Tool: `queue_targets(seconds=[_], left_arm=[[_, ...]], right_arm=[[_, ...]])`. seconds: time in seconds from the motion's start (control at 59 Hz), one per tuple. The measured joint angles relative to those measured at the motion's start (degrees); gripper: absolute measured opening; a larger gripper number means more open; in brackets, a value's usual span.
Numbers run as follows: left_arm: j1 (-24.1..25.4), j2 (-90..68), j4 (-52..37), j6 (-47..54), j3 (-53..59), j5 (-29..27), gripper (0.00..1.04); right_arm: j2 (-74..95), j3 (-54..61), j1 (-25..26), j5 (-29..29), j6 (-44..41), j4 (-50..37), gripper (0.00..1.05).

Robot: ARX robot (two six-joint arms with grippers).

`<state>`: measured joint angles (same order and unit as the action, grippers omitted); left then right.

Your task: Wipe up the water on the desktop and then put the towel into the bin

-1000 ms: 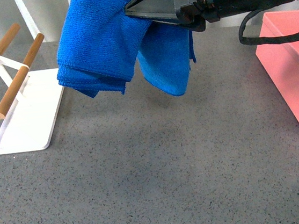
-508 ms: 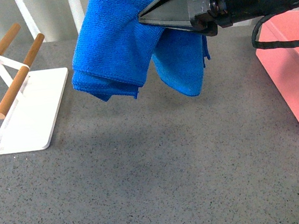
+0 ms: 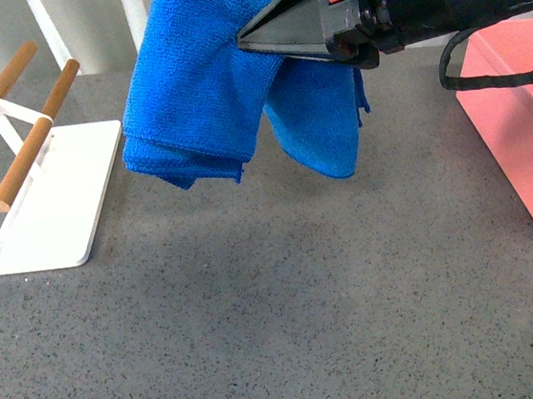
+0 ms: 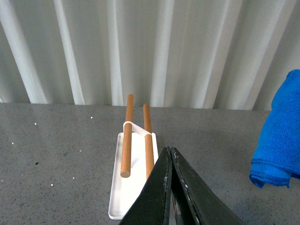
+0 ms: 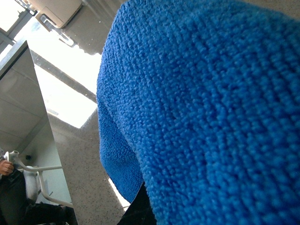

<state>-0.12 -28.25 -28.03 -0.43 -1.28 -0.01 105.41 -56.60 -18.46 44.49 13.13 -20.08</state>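
Note:
The blue towel [image 3: 205, 81] hangs in folds high above the speckled grey desktop [image 3: 290, 322], held up by my right gripper [image 3: 271, 30], which is shut on the towel. The right arm reaches in from the upper right. The pink bin [image 3: 518, 123] stands at the right edge, to the right of the hanging towel. Blue cloth [image 5: 211, 108] covers most of the right wrist view and hides the jaws. My left gripper [image 4: 169, 152] is shut and empty, hovering over the desktop [image 4: 61, 154]; the towel [image 4: 281, 136] shows at that view's edge. No water shows on the desktop.
A flat white tray [image 3: 56, 209] carrying two wooden rods [image 3: 33, 135] lies at the left of the desktop; the left wrist view shows that tray [image 4: 119, 192] just beyond the left jaws. A white ribbed wall [image 4: 150, 47] backs the desk.
Over the last second the right gripper carried the towel to the right, toward the bin, then eased back a little to the left. Nothing else moved.

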Motion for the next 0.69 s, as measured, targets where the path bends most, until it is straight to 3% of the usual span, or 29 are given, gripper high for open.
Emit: queue_targets(seconds=[0.695], left_arm=[[0.00,16.31,15.87,0.00,0.00,-0.02,0.04]], right_arm=[[0.00,-0.15,-0.46,-2.25,-1.11,0.35,0.04]])
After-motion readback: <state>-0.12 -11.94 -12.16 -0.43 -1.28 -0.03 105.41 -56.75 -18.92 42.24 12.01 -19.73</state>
